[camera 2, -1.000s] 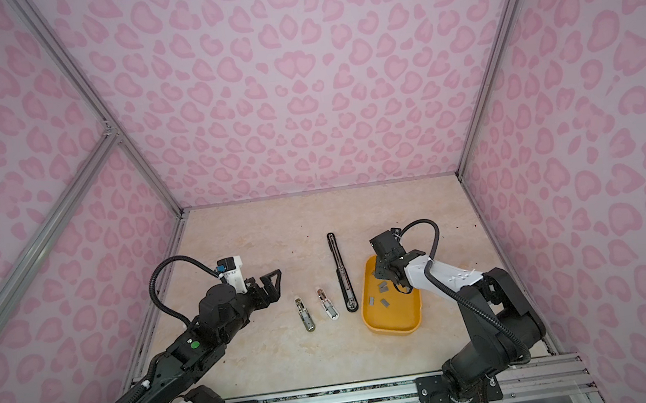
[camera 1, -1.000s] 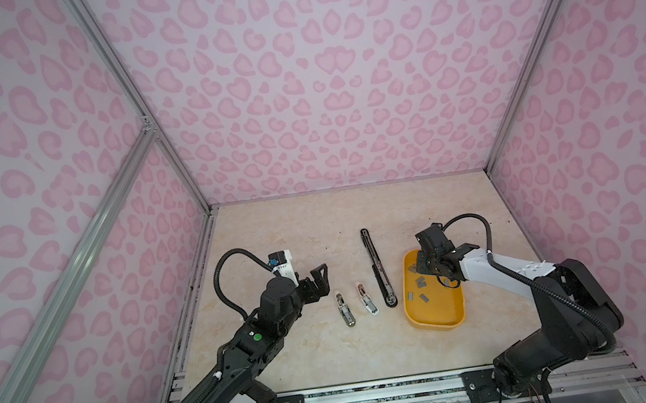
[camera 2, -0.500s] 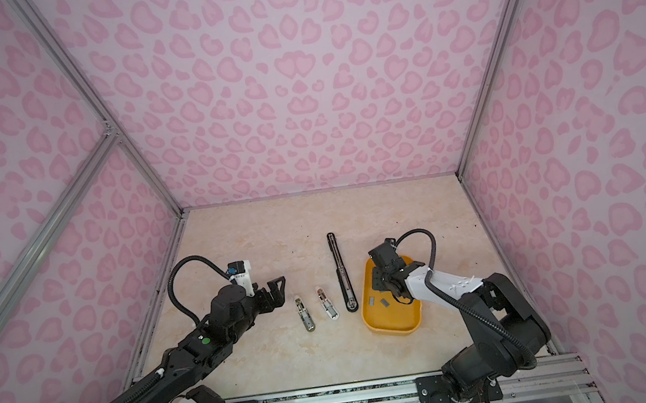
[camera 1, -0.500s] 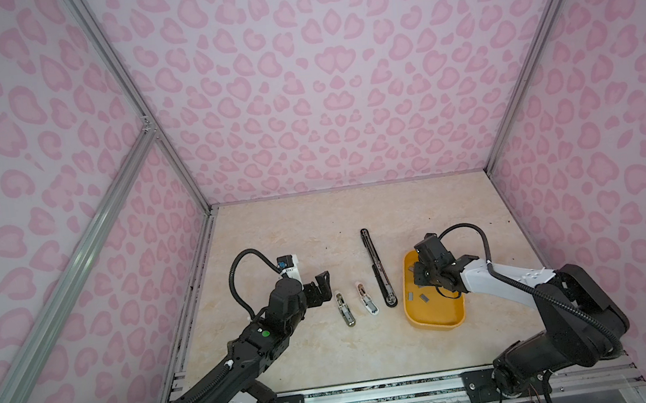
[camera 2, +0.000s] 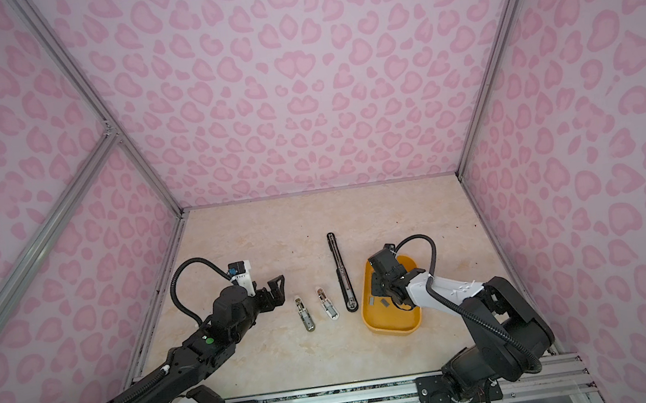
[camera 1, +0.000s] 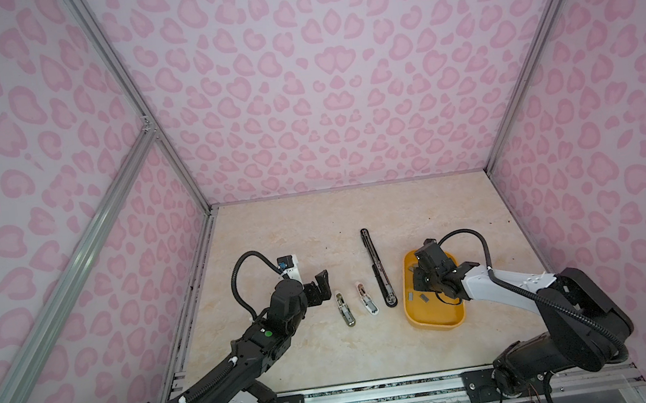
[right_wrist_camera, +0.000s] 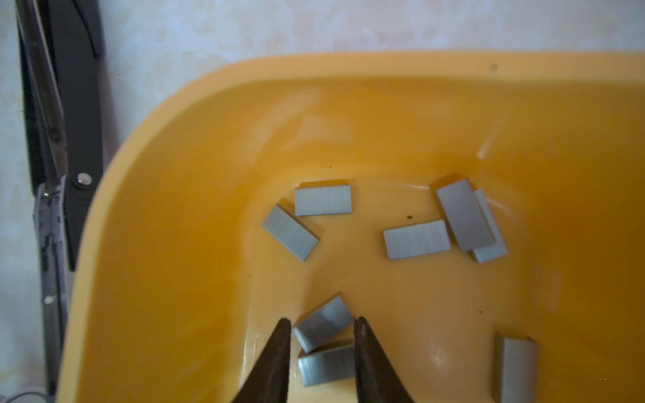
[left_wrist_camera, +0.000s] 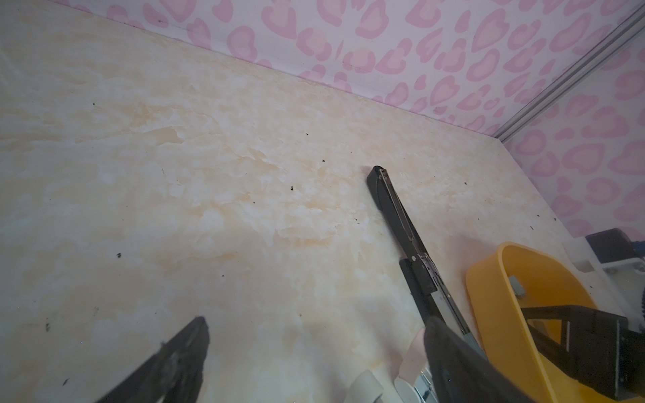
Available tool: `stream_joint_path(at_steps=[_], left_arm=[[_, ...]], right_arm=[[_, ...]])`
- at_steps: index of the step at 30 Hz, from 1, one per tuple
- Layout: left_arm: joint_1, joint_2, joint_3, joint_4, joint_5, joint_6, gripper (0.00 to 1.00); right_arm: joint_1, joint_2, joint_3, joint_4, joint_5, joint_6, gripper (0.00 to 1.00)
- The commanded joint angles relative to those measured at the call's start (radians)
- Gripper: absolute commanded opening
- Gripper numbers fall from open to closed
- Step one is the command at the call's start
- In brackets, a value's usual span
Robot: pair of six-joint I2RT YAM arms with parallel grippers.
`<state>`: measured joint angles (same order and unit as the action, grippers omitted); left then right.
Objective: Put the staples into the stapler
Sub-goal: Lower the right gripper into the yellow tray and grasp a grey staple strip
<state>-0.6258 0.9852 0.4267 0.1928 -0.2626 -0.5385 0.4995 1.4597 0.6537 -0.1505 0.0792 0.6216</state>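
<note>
Several grey staples [right_wrist_camera: 323, 199] lie loose in a yellow tray [right_wrist_camera: 139, 174]. My right gripper [right_wrist_camera: 323, 321] reaches down into the tray [camera 1: 437, 324], open a little. Its fingertips stand either side of two strips, one [right_wrist_camera: 323, 326] leaning on the other [right_wrist_camera: 326, 363]. A long black stapler [camera 1: 378, 273] lies opened flat just left of the tray. Two small staplers lie further left, an olive one [camera 1: 345, 308] and a pink-white one [camera 1: 366, 298]. My left gripper [camera 1: 320, 288] hovers wide open and empty left of the olive stapler, and the left wrist view shows its jaws [left_wrist_camera: 316, 324] over bare table.
Pink patterned walls close in the marble-look table on three sides. The black stapler [right_wrist_camera: 80, 104] lies close along the tray's left rim. Bare table stretches behind the staplers towards the back wall. The arm bases sit on a rail at the front edge.
My right gripper has dropped lower into the tray and its jaws have parted from nearly shut. My left arm has sunk lower, with its gripper still open near the small staplers.
</note>
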Motion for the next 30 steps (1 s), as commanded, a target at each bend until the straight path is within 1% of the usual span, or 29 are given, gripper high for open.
stream_joint_path(at_steps=[1,13,19,24,30], left_arm=[[0.0,0.015,0.004,0.039,-0.006,0.002,0.97],[0.0,-0.01,0.0,0.031,-0.015,0.008,0.97],[0.0,0.019,0.015,0.023,-0.008,0.002,0.97],[0.0,0.045,0.028,0.015,-0.001,-0.007,0.97],[0.0,0.033,0.026,0.01,-0.005,-0.003,0.97]], right_arm=[[0.0,-0.018,-0.012,0.008,0.025,0.006,0.34],[-0.001,0.027,0.007,0.002,0.016,0.006,0.38],[-0.001,0.067,0.027,0.02,-0.03,-0.01,0.38],[0.0,0.112,0.064,0.005,-0.039,-0.022,0.38],[0.017,0.143,0.101,-0.018,-0.02,-0.043,0.37]])
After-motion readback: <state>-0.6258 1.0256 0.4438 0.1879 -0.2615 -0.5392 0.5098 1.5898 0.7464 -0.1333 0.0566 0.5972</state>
